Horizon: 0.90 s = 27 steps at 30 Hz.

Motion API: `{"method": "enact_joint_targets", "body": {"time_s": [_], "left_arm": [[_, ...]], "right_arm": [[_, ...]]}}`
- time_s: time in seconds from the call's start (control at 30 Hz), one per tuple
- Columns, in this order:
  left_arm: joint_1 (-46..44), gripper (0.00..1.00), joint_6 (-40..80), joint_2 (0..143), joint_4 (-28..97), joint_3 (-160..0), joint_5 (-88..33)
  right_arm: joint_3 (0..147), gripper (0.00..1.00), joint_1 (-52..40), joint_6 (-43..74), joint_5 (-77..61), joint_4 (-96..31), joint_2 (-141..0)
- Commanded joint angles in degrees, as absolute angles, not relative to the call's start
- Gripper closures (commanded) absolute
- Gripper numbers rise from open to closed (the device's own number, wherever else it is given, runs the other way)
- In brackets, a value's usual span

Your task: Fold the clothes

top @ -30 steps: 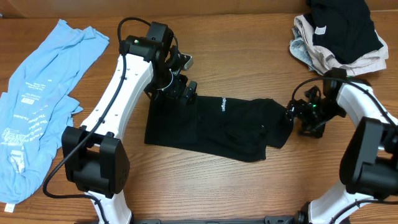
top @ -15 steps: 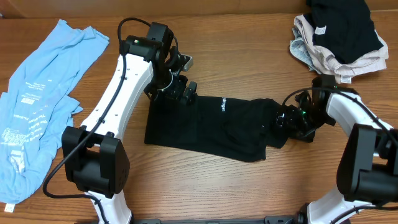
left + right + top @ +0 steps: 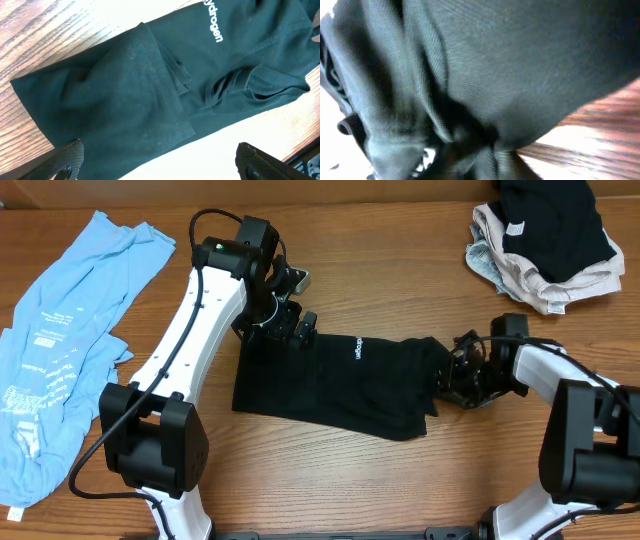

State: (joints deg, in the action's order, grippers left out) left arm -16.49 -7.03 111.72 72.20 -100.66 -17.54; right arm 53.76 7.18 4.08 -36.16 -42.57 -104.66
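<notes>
Lying low, right arm's [image 3: 545, 365] jaws pinch black garment's [image 3: 330, 385] edge.

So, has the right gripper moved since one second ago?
Yes. In the overhead view the right gripper has gone toward the white logo, from beside the black garment onto its end.

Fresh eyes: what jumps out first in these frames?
A black garment with white lettering lies across the middle of the wooden table. The right tool is buried in its bunched right end, apparently pinching it, while the left tool hangs open over its upper left corner. A light blue shirt sprawls at the far left and a pile of clothes sits in the top right corner.
</notes>
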Motion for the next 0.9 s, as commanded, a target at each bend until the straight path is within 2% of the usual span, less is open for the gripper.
{"method": "enact_joint_targets", "body": {"time_s": [0.0, 0.2, 0.4, 0.7, 0.87], "left_arm": [[-16.4, 0.01, -7.49, 112.18, 72.16, -101.84, -15.55], [-16.19, 0.01, -7.38, 112.18, 71.96, -101.84, -10.9], [-13.17, 0.0, -5.1, 112.18, 71.09, -101.84, -9.63], [-5.21, 0.0, -5.08, 112.18, 70.43, -101.84, -9.67], [-1.1, 0.0, -4.47, 112.18, 69.6, -101.84, -9.91]], "right_arm": [[53.56, 0.95, 8.12, 3.44, -37.87, -41.41, -105.21], [58.19, 0.96, 14.09, 3.14, -37.85, -46.02, -104.51], [68.36, 0.96, 18.68, -2.48, -37.76, -58.08, -102.74], [86.89, 0.96, 18.41, -10.85, -35.0, -77.3, -102.21], [93.91, 0.96, 14.33, -12.49, -34.13, -83.05, -102.19]]}}
